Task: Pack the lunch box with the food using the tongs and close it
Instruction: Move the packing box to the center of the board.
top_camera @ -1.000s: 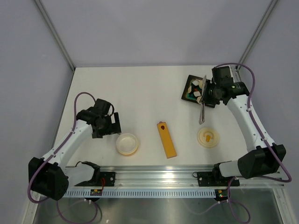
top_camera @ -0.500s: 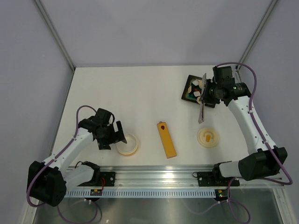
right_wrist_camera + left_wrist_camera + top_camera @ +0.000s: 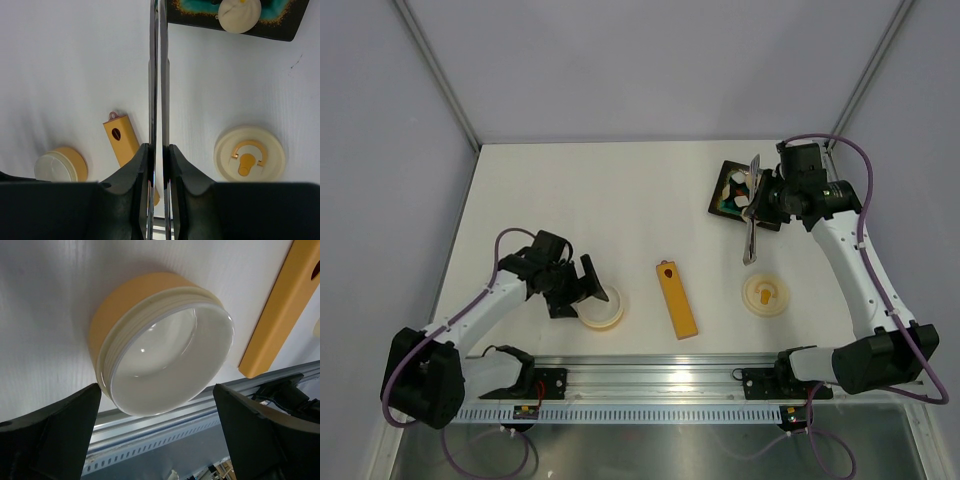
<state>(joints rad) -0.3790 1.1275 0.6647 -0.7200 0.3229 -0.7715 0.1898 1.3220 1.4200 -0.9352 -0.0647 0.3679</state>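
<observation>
The lunch box (image 3: 600, 308) is an empty cream-yellow bowl near the table's front edge. My left gripper (image 3: 582, 291) is open at its left side. In the left wrist view the bowl (image 3: 165, 340) sits just ahead of the wide gap between the two fingers (image 3: 50, 435). Its lid (image 3: 766, 295) with an orange mark lies apart at the right. My right gripper (image 3: 765, 198) is shut on the silver tongs (image 3: 751, 225), whose thin arms (image 3: 159, 75) are pressed nearly together and reach toward the tray. Food pieces (image 3: 741, 188) lie in the black tray (image 3: 720, 203), among them a cream oval (image 3: 239, 12).
A long orange-yellow bar (image 3: 676, 299) lies between the bowl and the lid. The aluminium rail (image 3: 650, 375) runs along the table's front edge, just behind the bowl in the left wrist view. Grey walls close in the table's far and side edges.
The left arm has swung down and to the right, bringing its open gripper up to the bowl, which has shifted slightly right. The right gripper has hardly moved with the tongs.
</observation>
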